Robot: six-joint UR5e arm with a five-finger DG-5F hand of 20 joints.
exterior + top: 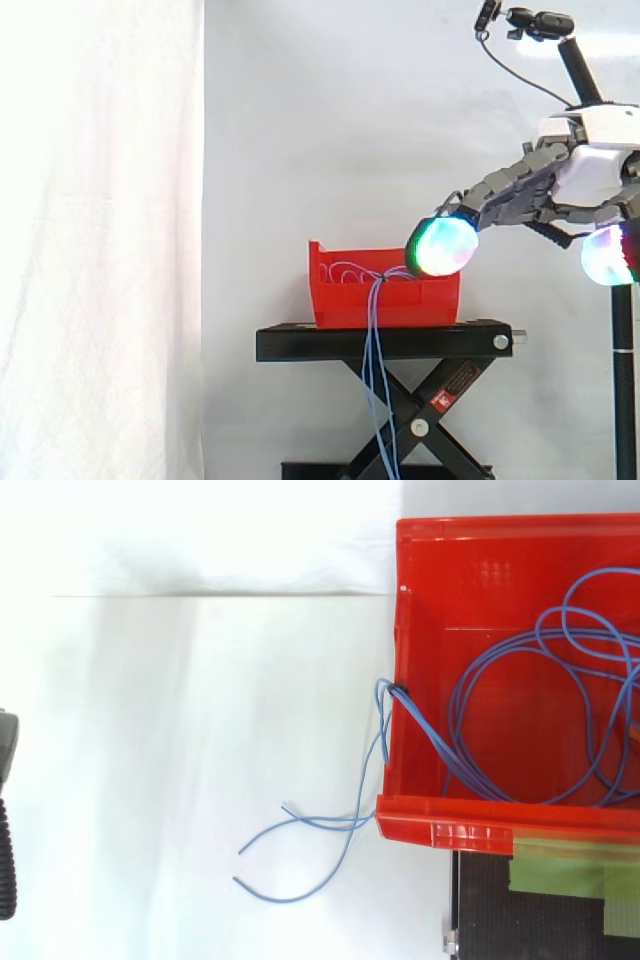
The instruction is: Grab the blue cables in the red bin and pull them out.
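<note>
Bright, flat lighting; white curtain (100, 240) blown out at left in side view. Soft grey shadow beside red bin (450, 825) from above, faint glare on its rim.

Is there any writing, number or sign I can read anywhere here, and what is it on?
Nothing here is legible.
On the black stand, a red and white sticker: too small to read.
On the red bin, raised marks: too blurred to read.

The black stand (300, 342) carried the red bin (410, 300) at about the middle of its flat top, with bare surface left at both ends. Green tape (560, 865) lay on the top, touching the bin.
</note>
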